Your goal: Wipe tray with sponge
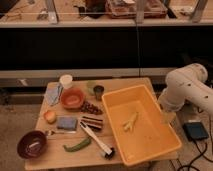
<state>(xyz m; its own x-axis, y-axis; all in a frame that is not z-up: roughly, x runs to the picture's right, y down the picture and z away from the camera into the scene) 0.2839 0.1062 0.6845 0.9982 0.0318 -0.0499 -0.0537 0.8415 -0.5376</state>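
The tray [150, 145] takes the table's [50, 159] 3 o'clock half, lying at a slant with its rim over the edge, probably so that the arm [187, 85] can reach it from that side. A pale scrap [131, 121] lies in it. The gripper [168, 118] hangs just beside the tray's 3 o'clock rim, and whether it is open or closed, or holds anything, cannot be told. What looks like the sponge [66, 123], a grey-blue block, lies at 9 o'clock, well apart from the gripper, so fetching it seems the step not yet done. Bowls, cups and food crowd around it, which may hamper the reach. The table is bare wood, on a pale floor, with dark shelving behind at 12 o'clock.
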